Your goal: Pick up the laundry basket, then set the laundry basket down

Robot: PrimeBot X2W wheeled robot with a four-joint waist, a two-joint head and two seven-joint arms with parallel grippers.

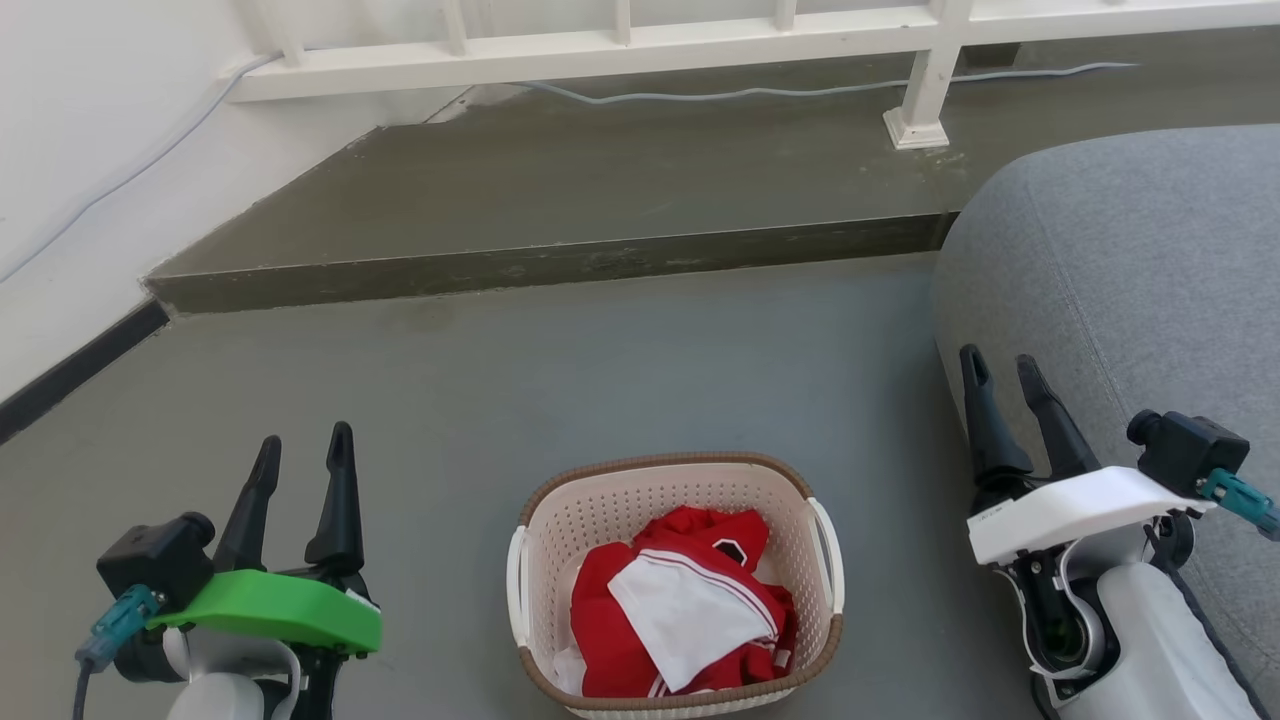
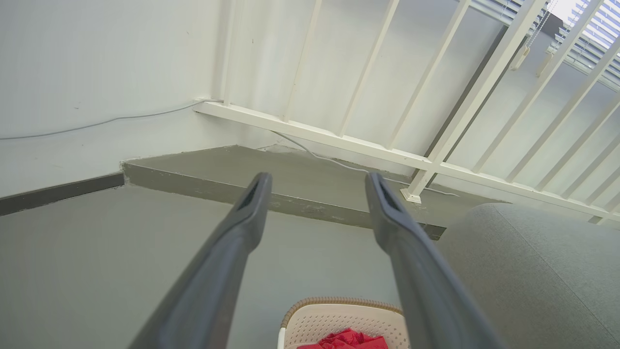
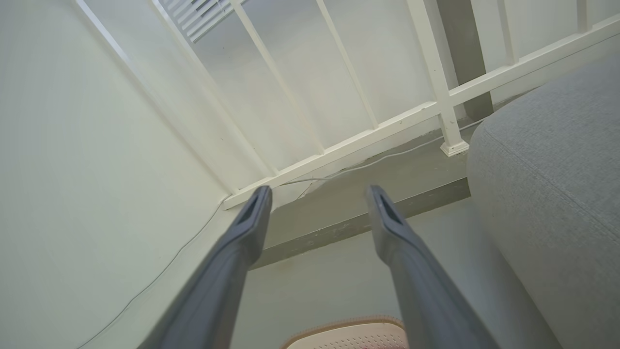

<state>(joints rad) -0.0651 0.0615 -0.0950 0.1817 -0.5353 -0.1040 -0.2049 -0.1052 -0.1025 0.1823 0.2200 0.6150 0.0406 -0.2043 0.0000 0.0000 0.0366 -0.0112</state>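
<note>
The laundry basket [image 1: 650,466] sat on the grey floor [image 1: 600,360] between the left gripper [image 1: 306,436] and the right gripper [image 1: 997,358] — fingers of both spread apart, holding nothing.

Grey floor [image 1: 600,380], raised step [image 1: 560,265], white railing [image 1: 620,45], grey sofa [image 1: 1140,260] right.

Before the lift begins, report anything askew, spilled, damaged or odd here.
Nothing stands out. The laundry basket sits upright on the floor, undamaged as far as shows, with the red and white clothes all inside its rim. The left claw and right claw are open on either side of it, touching nothing.
</note>
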